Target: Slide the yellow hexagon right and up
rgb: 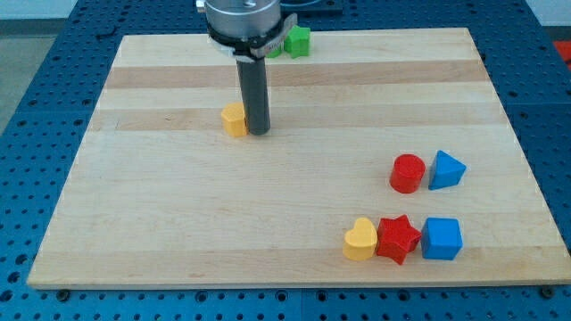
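The yellow hexagon lies on the wooden board, left of centre in the upper half. My tip stands just to its right, touching or nearly touching its right side. The dark rod rises from there to the arm's grey end at the view's top and hides part of the hexagon's right edge.
A green block sits at the top edge, partly hidden behind the arm. A red cylinder and a blue triangular block sit at the right. A yellow heart, a red star and a blue cube line the bottom right.
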You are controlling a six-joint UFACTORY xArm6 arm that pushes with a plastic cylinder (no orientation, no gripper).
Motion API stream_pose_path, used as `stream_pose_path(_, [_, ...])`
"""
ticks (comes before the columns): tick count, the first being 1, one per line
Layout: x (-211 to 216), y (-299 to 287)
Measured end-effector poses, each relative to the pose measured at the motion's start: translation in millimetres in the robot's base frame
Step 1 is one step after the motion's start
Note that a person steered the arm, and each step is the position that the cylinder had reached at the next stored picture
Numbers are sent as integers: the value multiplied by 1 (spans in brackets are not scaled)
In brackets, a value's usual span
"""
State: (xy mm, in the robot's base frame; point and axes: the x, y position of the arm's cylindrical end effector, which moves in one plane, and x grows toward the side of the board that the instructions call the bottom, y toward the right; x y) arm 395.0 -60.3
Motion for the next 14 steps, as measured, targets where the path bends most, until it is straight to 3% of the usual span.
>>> stream_pose_path(1, [-23, -13])
stream_pose_path(3, [9, -4])
stream_pose_path(5, [18, -122])
stream_pose_path(6, [2, -133])
stream_pose_path(8, [-19, -9])
stream_pose_path(9, [-26, 25])
stream_pose_path(11, [-16, 60])
stream_pose_path(13, [-61, 67])
stream_pose_path(14, [-64, 66])
